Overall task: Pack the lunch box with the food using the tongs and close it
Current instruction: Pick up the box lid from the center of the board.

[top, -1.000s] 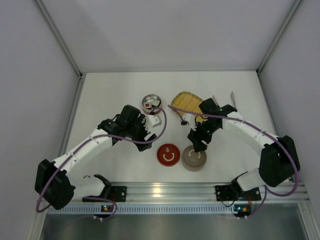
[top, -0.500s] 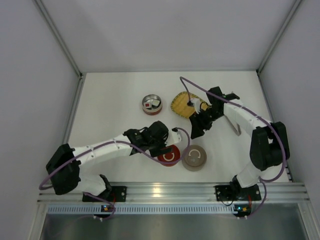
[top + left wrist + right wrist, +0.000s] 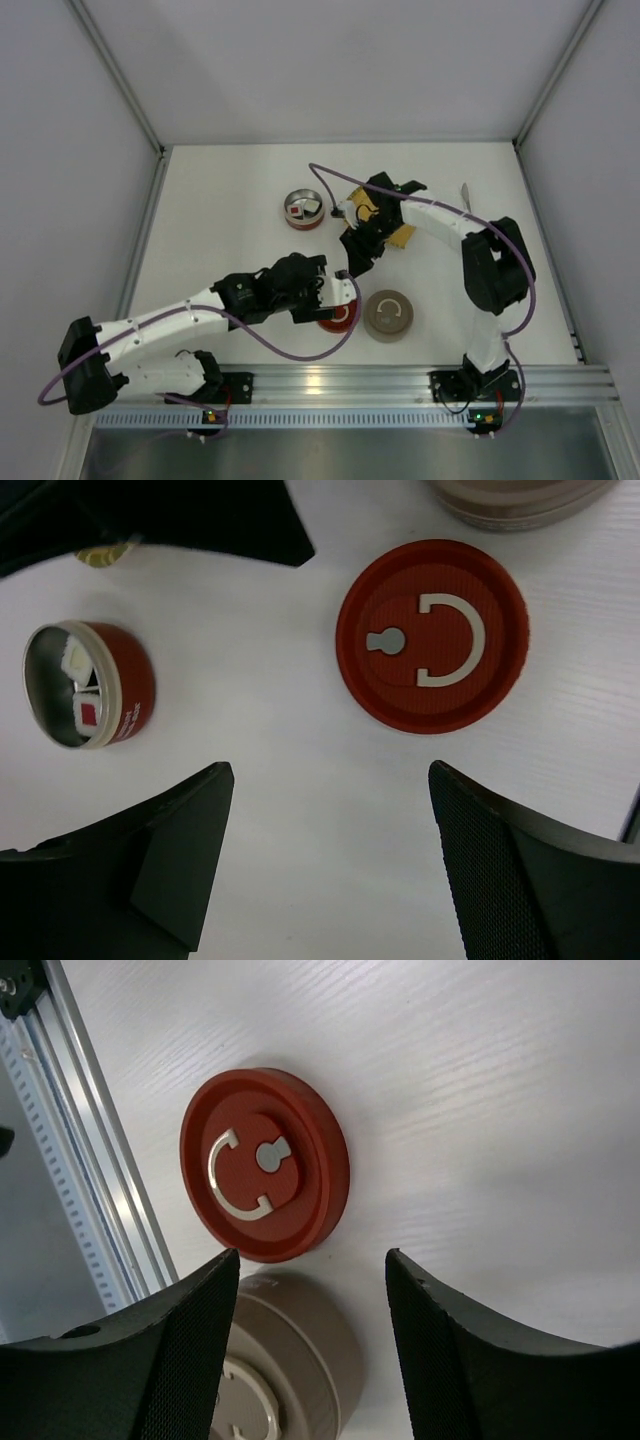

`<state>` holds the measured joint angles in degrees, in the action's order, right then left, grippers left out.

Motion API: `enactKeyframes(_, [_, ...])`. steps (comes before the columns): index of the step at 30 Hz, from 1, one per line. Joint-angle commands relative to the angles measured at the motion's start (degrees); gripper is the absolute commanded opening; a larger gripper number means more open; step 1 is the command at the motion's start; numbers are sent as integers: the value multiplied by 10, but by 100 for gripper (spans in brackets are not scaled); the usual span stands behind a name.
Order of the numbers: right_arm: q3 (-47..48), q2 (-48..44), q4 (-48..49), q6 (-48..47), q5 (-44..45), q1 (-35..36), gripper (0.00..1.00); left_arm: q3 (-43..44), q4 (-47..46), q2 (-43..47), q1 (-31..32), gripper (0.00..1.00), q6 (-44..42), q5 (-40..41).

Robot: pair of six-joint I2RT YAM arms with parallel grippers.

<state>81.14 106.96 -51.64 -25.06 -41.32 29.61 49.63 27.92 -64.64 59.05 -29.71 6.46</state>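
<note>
The lunch box's open red tin [image 3: 303, 210] [image 3: 90, 685] stands at mid table with food [image 3: 300, 209] [image 3: 80, 670] in it, white blocks with red marks. Its red lid [image 3: 343, 316] [image 3: 432, 635] [image 3: 265, 1165] lies flat near the front. My left gripper [image 3: 328, 295] [image 3: 330, 770] hovers open and empty just beside the lid, partly covering it from above. My right gripper [image 3: 352, 255] [image 3: 311, 1257] is open and empty, between the yellow woven tray [image 3: 400, 235] and the lid. Of the tongs [image 3: 463, 188], only a slim silvery tip shows, right of the right arm.
A closed beige tin [image 3: 388, 315] [image 3: 270, 1360] [image 3: 520, 500] sits right of the red lid. The right arm lies across most of the woven tray. The aluminium rail [image 3: 340, 378] [image 3: 90, 1160] runs along the near edge. White walls enclose the table.
The left gripper has moved a little to the right, closer to the red lid. The right arm has swung left across the tray toward the table's middle, its jaws a little narrower.
</note>
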Motion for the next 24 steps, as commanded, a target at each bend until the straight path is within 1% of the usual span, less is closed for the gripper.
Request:
enactKeyframes(1, [42, 34, 22, 4, 11, 24, 59, -18, -43, 3, 36, 84, -28, 5])
enactKeyframes(3, [60, 56, 18, 3, 27, 33, 57, -22, -61, -9, 49, 84, -32, 14])
enactKeyframes(8, [79, 87, 8, -4, 62, 64, 57, -7, -71, -53, 55, 82, -32, 4])
enactKeyframes(13, [84, 102, -1, -13, 70, 84, 57, -12, -86, -77, 67, 80, -32, -4])
enactKeyframes(16, [89, 116, -8, -20, 71, 89, 57, -16, -99, -88, 92, 79, -36, 15])
enactKeyframes(19, [90, 129, -14, -25, 71, 91, 57, -7, -96, -127, 107, 78, -28, 29])
enactKeyframes(24, [85, 142, -14, -23, 85, 92, 50, 11, -95, -167, 119, 78, -23, 50])
